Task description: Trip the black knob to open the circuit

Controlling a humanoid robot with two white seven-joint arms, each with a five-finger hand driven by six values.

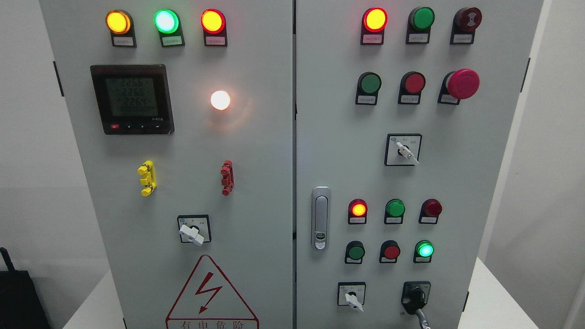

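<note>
Knob (415,294), black, sits at the bottom right of the right door (457,183), on a black square plate, lowest control in that column. A grey lever end sticks out from under it, pointing down and right, cut by the frame's lower edge. Neither hand shows in the head view, no arm either, so finger state cannot be told and knob-to-hand relation cannot be given.

Just left of the knob is a white selector (351,296), pointer down-right. Above them are two rows of three: red lamp (358,209) lit, a green and a dark red one unlit; below those a green button, a red button, and a green lamp (424,249) lit. Latch (321,218), silver, upright, is at the door's left edge. Mid-door switch (403,149) has a white pointer turned down-right. Higher up is the mushroom button (462,84), red, with a green and a red button to its left. In the top row, the top lamp (375,19) glows red-yellow, the green one is unlit, and a dark red buzzer is at the right.

The left door (256,183) has three lit lamps on top: yellow, green, red. Meter (131,98) has its screen on, digits blurred. White lamp (220,100) is lit to its right. Yellow clip (147,177) and red clip (227,177) lie below, well apart. Lower switch (194,230) has a white handle turned down-right. Warning triangle (211,292), red with a bolt, is cut off at the bottom.

The grey cabinet runs out of frame at the bottom. Walls are pale on both sides. Black object (16,297) is at lower left, unclear what.
</note>
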